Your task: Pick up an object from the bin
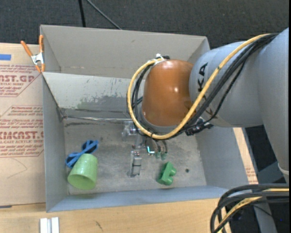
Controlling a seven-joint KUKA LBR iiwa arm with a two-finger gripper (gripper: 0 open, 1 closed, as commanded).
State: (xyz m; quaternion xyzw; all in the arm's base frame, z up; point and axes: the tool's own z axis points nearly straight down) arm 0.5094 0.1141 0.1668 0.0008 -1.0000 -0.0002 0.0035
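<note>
Orange wrist cover [167, 93] masks part of the end effector [145, 157], but its fingers show below and look empty; it hangs low in the bin [126, 194], near the green block [166, 174], apparently lining up a pick, with the cup [83, 171] well left.

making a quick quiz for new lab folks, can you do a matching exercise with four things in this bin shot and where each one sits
Things
1. light green plastic cup
2. blue looped plastic piece
3. small dark green chunky plastic piece
4. glossy orange dome cover on the arm's wrist

Places
a. by the lower wall of the bin, right of the middle
b. on its side in the lower left corner
c. up over the bin's right half, off the floor
d. right beside the cup, on its upper side in the view

Pairs: 1-b, 2-d, 3-a, 4-c
</note>
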